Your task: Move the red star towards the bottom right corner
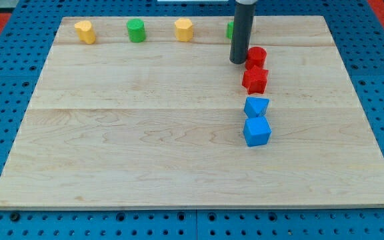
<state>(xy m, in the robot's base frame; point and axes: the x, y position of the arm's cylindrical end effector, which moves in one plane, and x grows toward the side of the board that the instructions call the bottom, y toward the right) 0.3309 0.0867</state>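
Note:
The red star (pixel 255 80) lies on the wooden board (pixel 145 133) in its upper right part. A red cylinder (pixel 257 57) sits just above it, touching or nearly so. My tip (pixel 237 61) rests on the board right at the left side of the red cylinder, up and to the left of the red star. The rod rises to the view's top and hides most of a green block (pixel 230 29).
A blue triangular block (pixel 256 106) and a blue cube (pixel 257 131) lie in a column below the red star. Along the top edge sit a yellow block (pixel 85 31), a green cylinder (pixel 135 30) and another yellow block (pixel 184 29).

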